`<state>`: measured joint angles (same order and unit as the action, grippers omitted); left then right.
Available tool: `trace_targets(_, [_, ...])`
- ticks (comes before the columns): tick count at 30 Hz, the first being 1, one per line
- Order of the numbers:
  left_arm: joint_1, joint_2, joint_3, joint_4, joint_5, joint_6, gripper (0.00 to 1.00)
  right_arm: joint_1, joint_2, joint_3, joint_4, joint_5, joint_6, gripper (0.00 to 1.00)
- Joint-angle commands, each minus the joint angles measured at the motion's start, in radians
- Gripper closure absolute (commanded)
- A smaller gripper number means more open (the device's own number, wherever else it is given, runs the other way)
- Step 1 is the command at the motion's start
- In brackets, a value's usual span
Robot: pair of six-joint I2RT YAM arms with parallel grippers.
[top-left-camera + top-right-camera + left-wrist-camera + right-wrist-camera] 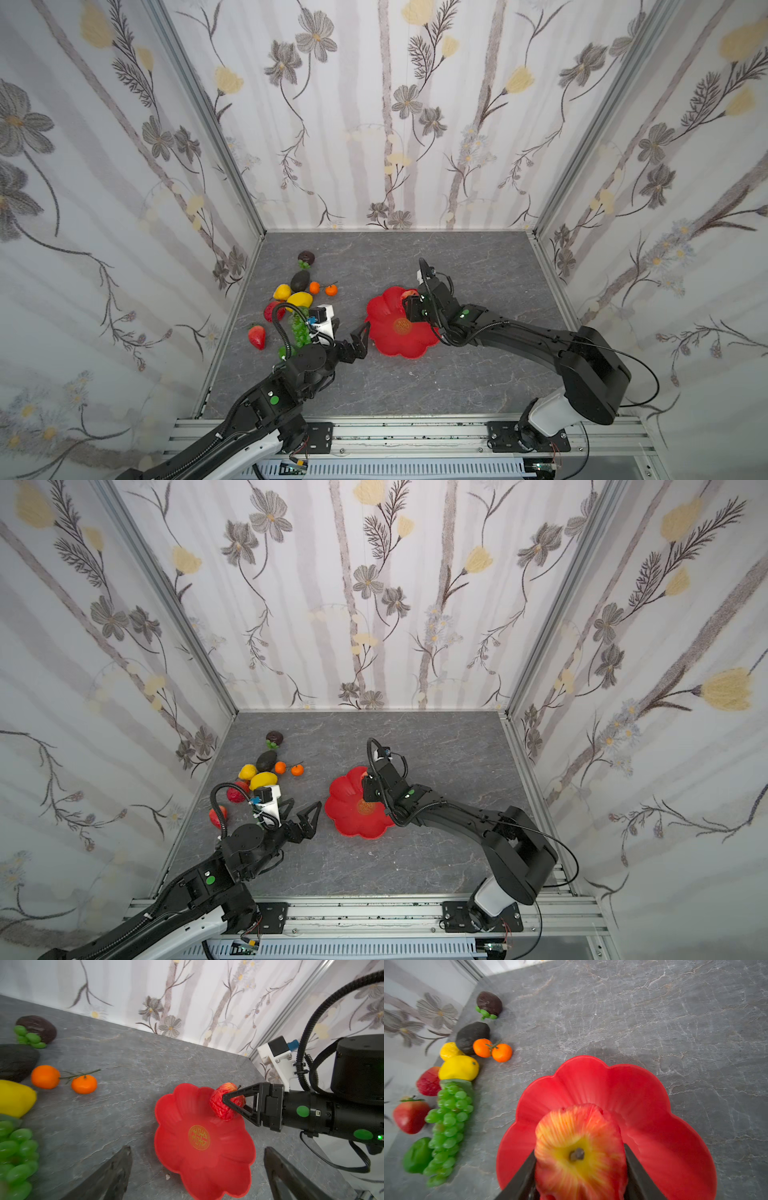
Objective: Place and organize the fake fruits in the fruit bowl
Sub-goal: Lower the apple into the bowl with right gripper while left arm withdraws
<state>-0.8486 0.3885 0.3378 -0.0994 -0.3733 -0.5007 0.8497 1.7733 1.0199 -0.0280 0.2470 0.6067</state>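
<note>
Gripping confirmed on the right: the right gripper (228,1103) is closed on a red apple (579,1153); both fingers (638,1178) are pressed against its sides, stem end turned to the wrist camera; the apple is held at the far petal of the fruit bowl (399,347); contact with the rim cannot be told. The bowl is set flat on the grey table (415,386), near the middle in both top views; a gold emblem (199,1137) is seen uncovered at its centre.

The left gripper (300,811) is spread wide with nothing gripped; it is hung over the table between the bowl and the fruit pile, just beside the bowl's left rim.

The other fruits are laid on the table along the left wall: grape bunch (448,1122); two tangerines (502,1052) joined by a twig; avocado (471,1036) touching one of them; dark round fruit (489,1003) with a green calyx, farthest back; lemon (458,1068) at the bunch's far end; smaller yellow fruit (449,1050) behind it; red fruit (428,1081) beside the lemon; strawberry (410,1116); green fruit (417,1155) beside the bunch's near end.
</note>
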Motion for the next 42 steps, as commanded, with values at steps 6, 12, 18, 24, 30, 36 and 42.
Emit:
trace_targets(6, [0.081,-0.169,-0.007,-0.232,-0.050,-0.048,0.00,0.044,0.152,0.080,-0.005,0.206,-0.044,0.54])
trace_targets(12, [0.091,-0.149,-0.013,-0.218,-0.046,-0.036,0.00,0.052,0.233,0.123,-0.020,0.243,-0.072,0.55])
trace_targets(18, [0.095,-0.116,-0.006,-0.194,-0.036,-0.025,0.00,0.069,0.273,0.137,-0.005,0.279,-0.084,0.54])
trace_targets(24, [0.100,-0.110,-0.003,-0.197,-0.038,-0.025,0.00,0.086,0.308,0.137,-0.006,0.290,-0.077,0.50])
trace_targets(30, [0.103,-0.115,0.004,-0.226,-0.071,-0.046,0.00,0.091,0.313,0.128,-0.010,0.280,-0.068,0.38])
trace_targets(36, [0.107,-0.107,0.019,-0.250,-0.076,-0.053,0.00,0.091,0.293,0.128,-0.020,0.268,-0.064,0.27])
trace_targets(42, [0.112,-0.097,0.033,-0.265,-0.080,-0.051,0.00,0.091,0.275,0.131,-0.035,0.261,-0.062,0.19])
